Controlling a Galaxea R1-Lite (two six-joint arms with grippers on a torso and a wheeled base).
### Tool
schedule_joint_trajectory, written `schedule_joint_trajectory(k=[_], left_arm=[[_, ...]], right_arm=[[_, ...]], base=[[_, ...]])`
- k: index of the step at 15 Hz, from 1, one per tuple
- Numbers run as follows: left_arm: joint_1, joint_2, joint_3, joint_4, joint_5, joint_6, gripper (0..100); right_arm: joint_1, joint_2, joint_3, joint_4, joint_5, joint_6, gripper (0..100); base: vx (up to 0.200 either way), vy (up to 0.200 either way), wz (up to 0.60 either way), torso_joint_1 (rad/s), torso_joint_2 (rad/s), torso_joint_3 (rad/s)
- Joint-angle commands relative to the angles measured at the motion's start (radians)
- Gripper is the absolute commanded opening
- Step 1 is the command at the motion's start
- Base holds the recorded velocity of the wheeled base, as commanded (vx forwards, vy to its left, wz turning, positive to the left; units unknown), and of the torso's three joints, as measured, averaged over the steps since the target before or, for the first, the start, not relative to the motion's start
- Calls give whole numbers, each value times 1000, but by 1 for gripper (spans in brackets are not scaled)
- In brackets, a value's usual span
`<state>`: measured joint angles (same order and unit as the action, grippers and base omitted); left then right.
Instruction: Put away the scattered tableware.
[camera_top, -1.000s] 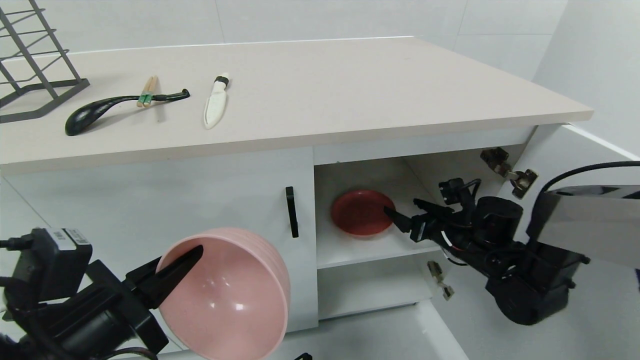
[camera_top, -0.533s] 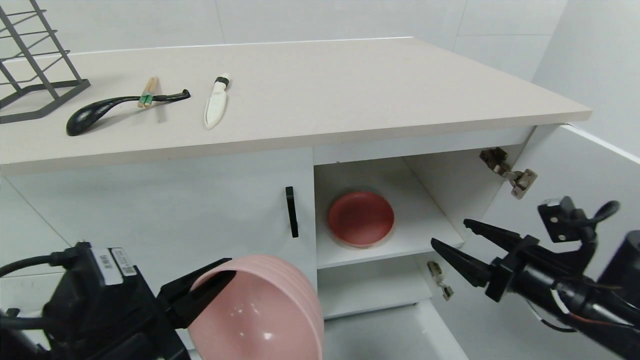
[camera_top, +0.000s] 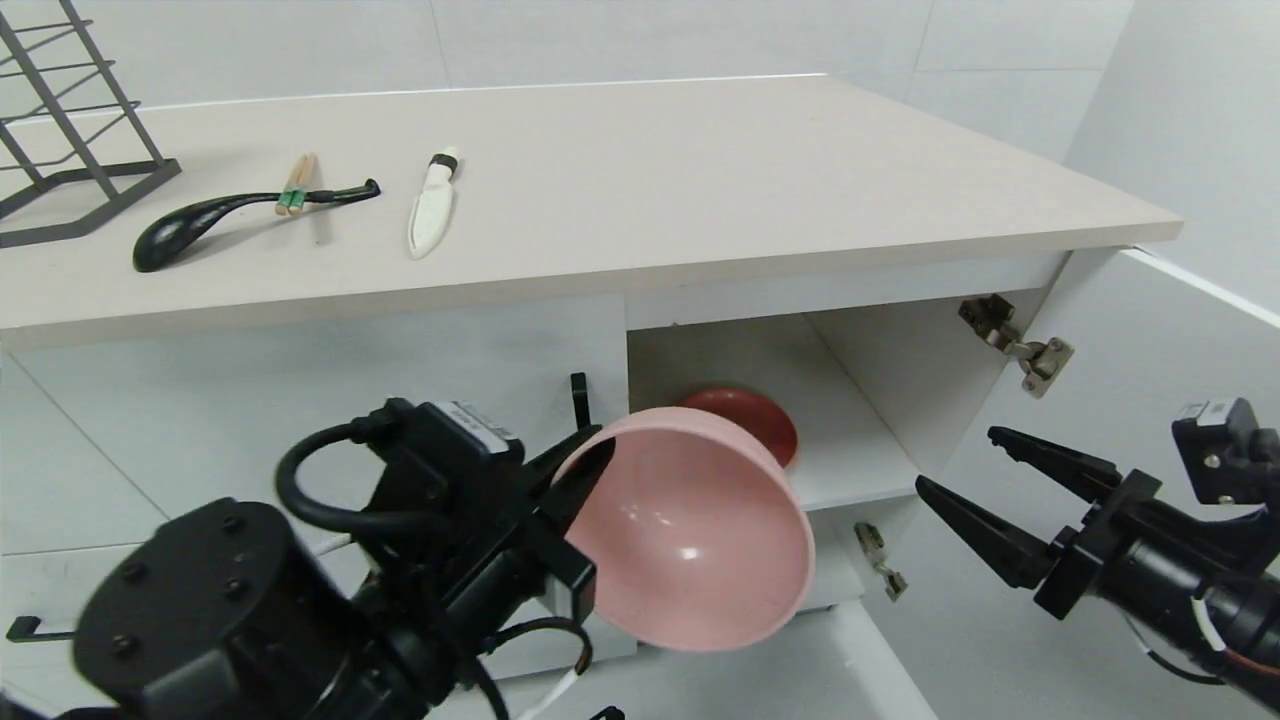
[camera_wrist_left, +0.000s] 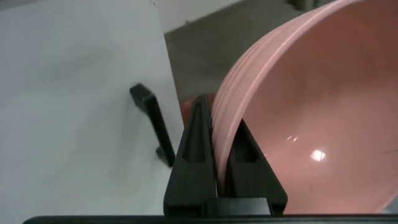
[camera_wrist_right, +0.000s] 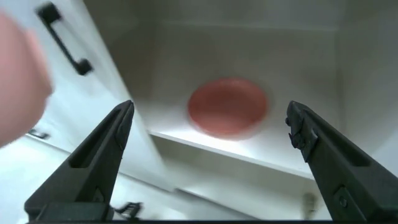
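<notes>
My left gripper (camera_top: 585, 470) is shut on the rim of a pink bowl (camera_top: 700, 530), held tilted in front of the open cabinet; its fingers (camera_wrist_left: 199, 143) pinch the pink bowl (camera_wrist_left: 305, 112) wall. A red plate (camera_top: 755, 415) lies on the cabinet's upper shelf, partly hidden behind the bowl, and the red plate (camera_wrist_right: 228, 106) is seen whole from the right wrist. My right gripper (camera_top: 985, 490) stands open, empty, low right of the cabinet opening. On the counter lie a black ladle (camera_top: 215, 220), chopsticks (camera_top: 295, 185) and a white knife (camera_top: 432, 205).
The cabinet's right door (camera_top: 1150, 330) is swung open beside my right arm. The left door (camera_top: 300, 400) is closed, with a black handle (camera_top: 578, 395). A dark wire rack (camera_top: 60, 130) stands at the counter's back left. A lower shelf (camera_top: 840, 590) sits under the plate's shelf.
My left gripper has carried the pink bowl up and to the right, in front of the cabinet opening. My right gripper has drawn back out of the cabinet, leaving the red plate on the shelf.
</notes>
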<state>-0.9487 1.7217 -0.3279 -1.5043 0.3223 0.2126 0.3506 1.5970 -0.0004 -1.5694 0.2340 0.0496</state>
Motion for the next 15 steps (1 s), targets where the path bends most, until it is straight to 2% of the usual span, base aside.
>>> schedule_joint_trajectory(k=[1, 2, 4, 5, 6, 8, 11, 13, 15], left_arm=[[-90, 214, -148, -67, 164, 13, 0], [-113, 245, -181, -67, 207, 39, 0], [-127, 300, -238, -67, 256, 102, 0], [-127, 351, -304, -67, 311, 140, 0], [-124, 391, -364, -67, 343, 151, 0], [-113, 455, -439, -67, 411, 151, 0], [-102, 496, -499, -67, 460, 139, 0], [-110, 512, -568, -67, 532, 131, 0], [-119, 516, -616, -67, 534, 97, 0]], right_arm=[[-10, 11, 0, -1, 1, -25, 100], [-15, 9, 0, -1, 1, -40, 100], [-33, -2, -7, -1, 1, -65, 100], [-38, -17, -10, -1, 1, -68, 100], [-38, -25, -12, -1, 1, -68, 100], [-38, -57, -33, -1, 1, -65, 100], [-29, -77, -33, -1, 1, -54, 100], [-29, -77, -36, -1, 1, -50, 100], [-21, -57, -36, -1, 1, 6, 100]], base=[[0, 0, 0, 0, 0, 0], [0, 0, 0, 0, 0, 0], [0, 0, 0, 0, 0, 0], [0, 0, 0, 0, 0, 0], [0, 0, 0, 0, 0, 0], [0, 0, 0, 0, 0, 0], [0, 0, 0, 0, 0, 0], [0, 0, 0, 0, 0, 0], [0, 0, 0, 0, 0, 0]])
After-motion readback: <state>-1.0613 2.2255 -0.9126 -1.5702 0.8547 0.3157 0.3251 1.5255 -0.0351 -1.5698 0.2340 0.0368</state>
